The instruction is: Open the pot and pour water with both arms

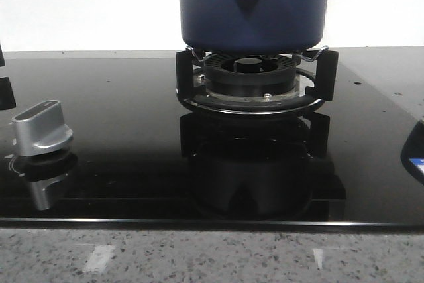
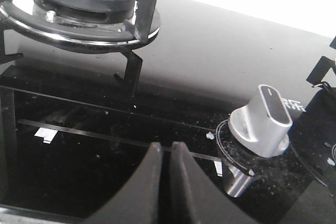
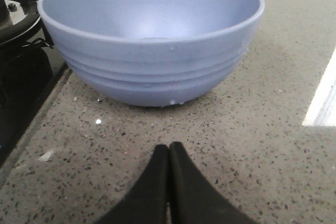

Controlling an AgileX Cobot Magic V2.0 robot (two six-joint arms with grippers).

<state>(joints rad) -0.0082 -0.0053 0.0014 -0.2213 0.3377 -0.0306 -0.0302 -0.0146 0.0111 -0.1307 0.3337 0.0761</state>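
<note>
While the pot point(image 1: 252, 8) shows only frontally, both grippers (left point(image 2: 164, 153), right point(image 3: 168, 153)) sit closed, empty.

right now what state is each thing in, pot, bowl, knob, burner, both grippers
pot: upright on the burner stand; its top is out of frame, so lid on or off cannot be told
bowl: upright on the speckled counter, empty
knob: sits on the black glass hob, untouched
burner: no flame visible
left gripper: shut, empty
right gripper: shut, empty, facing the bowl
</note>
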